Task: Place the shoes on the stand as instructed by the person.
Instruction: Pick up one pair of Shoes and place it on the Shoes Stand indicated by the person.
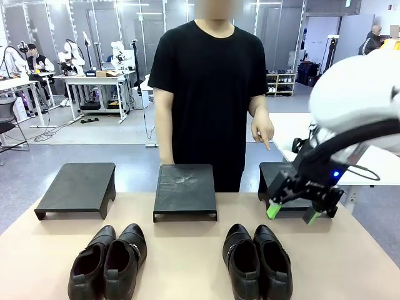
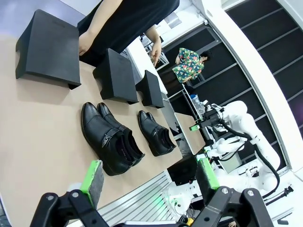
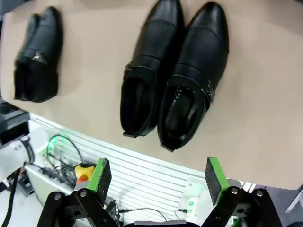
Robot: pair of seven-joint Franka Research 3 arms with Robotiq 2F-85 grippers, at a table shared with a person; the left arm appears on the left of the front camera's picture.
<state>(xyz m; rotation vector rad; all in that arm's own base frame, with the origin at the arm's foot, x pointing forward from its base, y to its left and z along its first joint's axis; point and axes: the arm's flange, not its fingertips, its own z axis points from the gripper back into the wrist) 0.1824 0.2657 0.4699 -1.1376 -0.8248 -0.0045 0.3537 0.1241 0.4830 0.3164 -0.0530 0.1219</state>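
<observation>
**A:** Where are the shoes?

**B:** Both pairs are on the table (image 1: 187, 256), on the robot's side of the middle stand (image 1: 185, 189). The left pair (image 1: 107, 261) lies off to that stand's left and the right pair (image 1: 257, 259) off to its right. Their toes point towards it, and the two shoes of each pair touch side by side.

**A:** And the person?

**B:** The person (image 1: 209, 81) stands just behind the middle stand. One hand (image 1: 262, 131) points a finger downward, to the stand's right.

**A:** The grippers?

**B:** The right gripper (image 1: 291, 214) hovers to the right of the middle stand, fingers spread, holding nothing. The left gripper (image 2: 149, 176) is also spread wide and empty, high above the table, with the middle stand well ahead of it.
</observation>
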